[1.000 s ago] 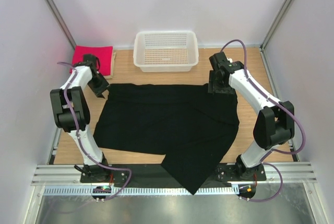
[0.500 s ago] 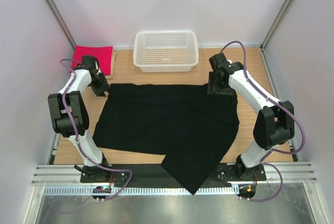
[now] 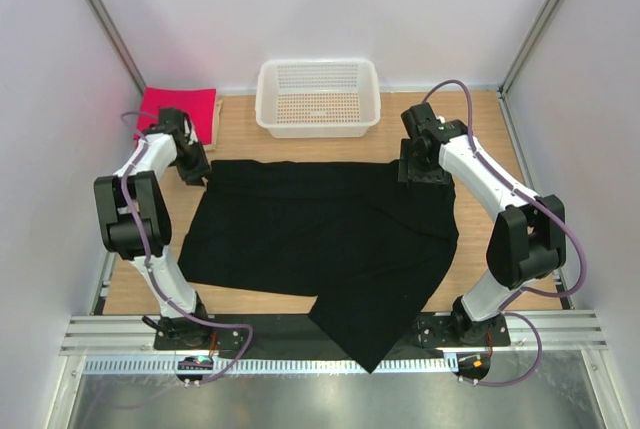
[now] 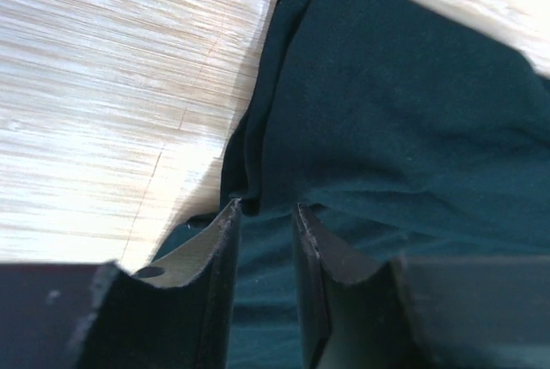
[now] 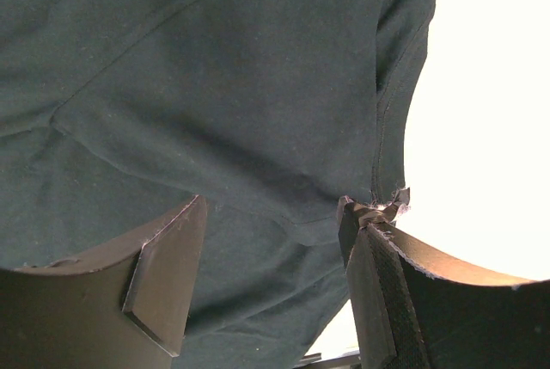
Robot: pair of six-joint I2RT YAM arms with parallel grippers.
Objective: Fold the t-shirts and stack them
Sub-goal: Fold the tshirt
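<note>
Though the black t-shirt (image 3: 320, 239) takes up most of the table (image 3: 480, 124), it lies open and rumpled rather than folded. Its far hem runs roughly straight between the two arms, and one near corner droops past the table's front edge. By my reckoning that shirt has all its folds left to do. Behind it, against the back wall, stands the white basket (image 3: 318, 130), with nothing in it that I can make out.

Off in the far-left corner sits the pink-red t-shirt (image 3: 175, 109), already a neat square, so that one looks finished. A thin beige strip (image 3: 216, 121) shows along its right side, perhaps another folded shirt underneath, though I could not swear to it. So the stack seems started, with the biggest shirt yet to join it.

The right gripper (image 3: 420, 171) hangs over the far-right corner of the black cloth with its jaws spread wide, holding nothing. The left gripper (image 3: 196, 174) is down at the far-left corner, jaws drawn close with the hem bunched at their tips. Whether they have actually nipped the cloth I cannot tell.
</note>
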